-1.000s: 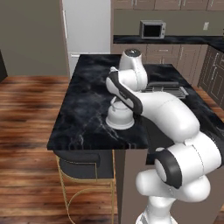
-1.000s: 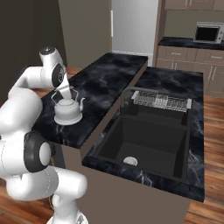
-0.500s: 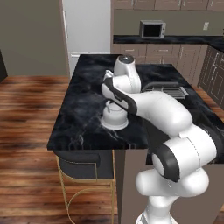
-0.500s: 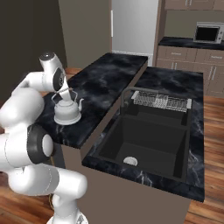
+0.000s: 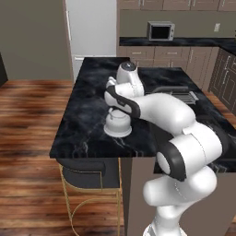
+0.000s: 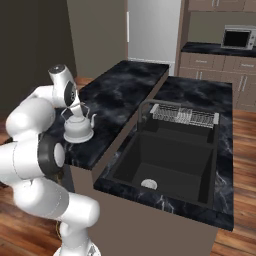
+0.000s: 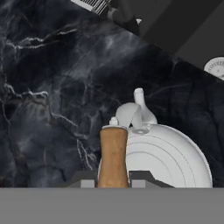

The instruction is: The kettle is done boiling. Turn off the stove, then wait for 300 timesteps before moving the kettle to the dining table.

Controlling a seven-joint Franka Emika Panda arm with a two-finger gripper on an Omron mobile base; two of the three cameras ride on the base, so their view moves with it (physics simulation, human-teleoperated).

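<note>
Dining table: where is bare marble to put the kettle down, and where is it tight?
The dining table is bare marble beyond the kettle, toward the fridge, and along its left edge. It is tight toward the sink, faucet and dish rack. The gripper grips the kettle's wooden handle.

kettle [image 6: 78, 129]: small, squat, silver-white dome with a short spout and a thin arched handle bearing a tan wooden piece; upright.
kettle position: resting on the dining table [image 5: 87, 110], near its front end.
dining table: long worktop of black marble with white veins.
</note>
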